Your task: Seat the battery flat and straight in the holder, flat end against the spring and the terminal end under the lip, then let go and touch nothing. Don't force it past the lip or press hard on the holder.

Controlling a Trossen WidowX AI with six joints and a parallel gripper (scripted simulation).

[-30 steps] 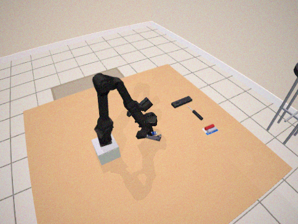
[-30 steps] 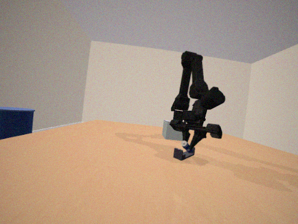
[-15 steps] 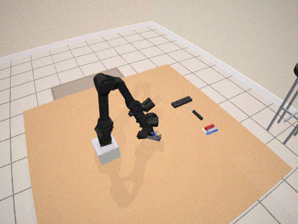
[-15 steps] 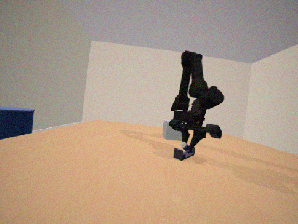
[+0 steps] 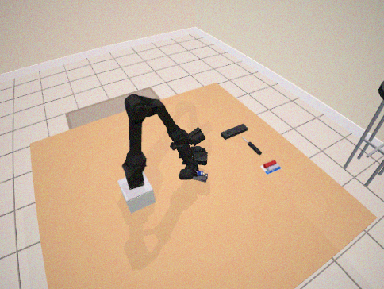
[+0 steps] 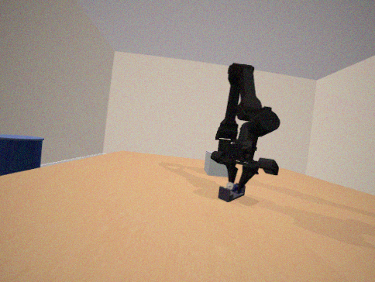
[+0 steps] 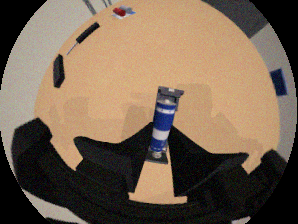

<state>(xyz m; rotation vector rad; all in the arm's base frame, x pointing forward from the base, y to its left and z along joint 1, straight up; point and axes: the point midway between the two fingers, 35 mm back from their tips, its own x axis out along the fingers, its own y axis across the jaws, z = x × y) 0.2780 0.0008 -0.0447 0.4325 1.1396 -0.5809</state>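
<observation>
The battery (image 5: 202, 174) (image 6: 235, 187) (image 7: 163, 122), blue with white bands, is between the fingertips, over the dark holder (image 5: 201, 179) (image 6: 225, 194) (image 7: 171, 92). My gripper (image 7: 160, 126) is shut on the battery around its middle. In the exterior view the battery's pale end shows above the holder's near wall, so that end looks raised. In the wrist view this end is just short of the holder's far wall, and a small metallic end shows over the holder's near end. The battery runs roughly along the holder. The fingers hide its sides; contact with spring or lip cannot be told.
A black block (image 5: 234, 131) (image 7: 59, 71), a screwdriver (image 5: 254, 148) (image 7: 88, 33) and a small red, white and blue group (image 5: 270, 167) (image 7: 122, 12) lie away from the holder. The arm's pale base block (image 5: 141, 197) (image 6: 215, 166) stands behind the gripper.
</observation>
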